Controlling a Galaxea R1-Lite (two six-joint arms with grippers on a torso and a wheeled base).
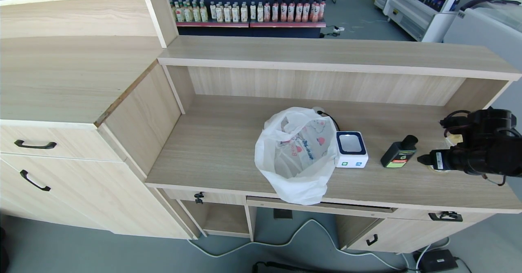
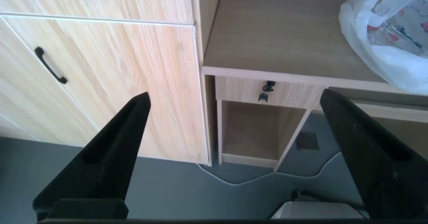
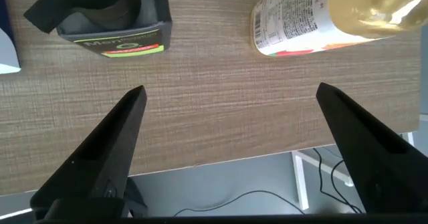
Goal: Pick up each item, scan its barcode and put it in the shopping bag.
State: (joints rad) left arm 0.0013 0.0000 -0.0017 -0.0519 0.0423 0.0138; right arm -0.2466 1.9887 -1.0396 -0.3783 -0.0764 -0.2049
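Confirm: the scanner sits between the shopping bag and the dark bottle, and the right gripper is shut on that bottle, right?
No: the right gripper is open, holding nothing, per the right wrist view. The scanner does sit between the shopping bag and the dark bottle.

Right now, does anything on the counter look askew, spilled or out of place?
Nothing is spilled or damaged. The shopping bag slumps over the front edge of the counter, and the yellow-liquid bottle lies on its side to the right of the scanner.
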